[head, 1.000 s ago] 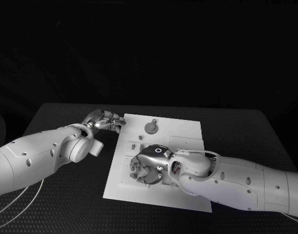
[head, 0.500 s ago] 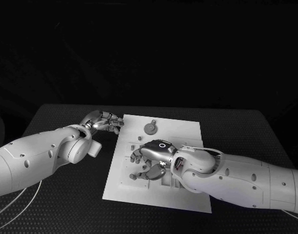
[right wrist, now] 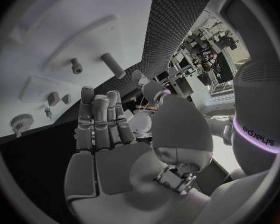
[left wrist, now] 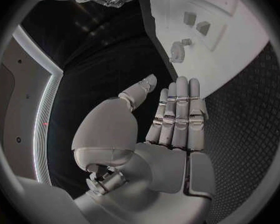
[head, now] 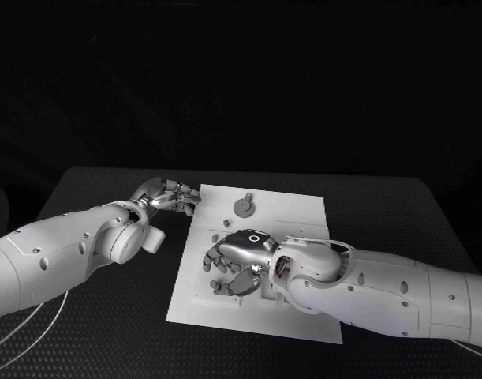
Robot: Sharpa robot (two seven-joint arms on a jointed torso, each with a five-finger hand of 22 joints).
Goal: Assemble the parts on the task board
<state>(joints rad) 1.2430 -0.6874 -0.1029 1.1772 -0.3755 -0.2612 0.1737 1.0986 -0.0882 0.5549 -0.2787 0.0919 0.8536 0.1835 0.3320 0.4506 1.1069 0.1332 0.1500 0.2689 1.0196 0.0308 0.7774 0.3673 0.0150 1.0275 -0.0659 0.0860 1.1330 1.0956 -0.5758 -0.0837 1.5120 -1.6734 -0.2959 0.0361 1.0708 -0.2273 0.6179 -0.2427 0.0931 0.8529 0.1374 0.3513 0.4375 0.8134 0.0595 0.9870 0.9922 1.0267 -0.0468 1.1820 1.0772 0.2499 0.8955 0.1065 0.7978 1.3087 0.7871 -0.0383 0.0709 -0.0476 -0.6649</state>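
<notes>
The white task board [head: 297, 213] lies in the middle of the black table. My right hand [head: 235, 264] hovers over the board's middle left, fingers apart and holding nothing; in the right wrist view this hand [right wrist: 115, 139] has bent fingers above the board [right wrist: 47, 30]. A round part [head: 244, 207] sits on the board's far end. Two pegs [right wrist: 113, 65] stand in the board, with a toothed round part [right wrist: 20, 122] and small blocks [right wrist: 53, 98] nearby. My left hand [head: 170, 193] is at the board's far left corner, flat and empty [left wrist: 171, 129].
The black ribbed table [head: 400, 213] stretches right of the board. My left forearm [head: 70, 245] lies along the board's left side. Thin cables [head: 36, 316] curve across the near left of the table.
My right hand has lifted off the board's middle, partly uncurled its fingers and shifted slightly left. The left hand has stayed where it was.
</notes>
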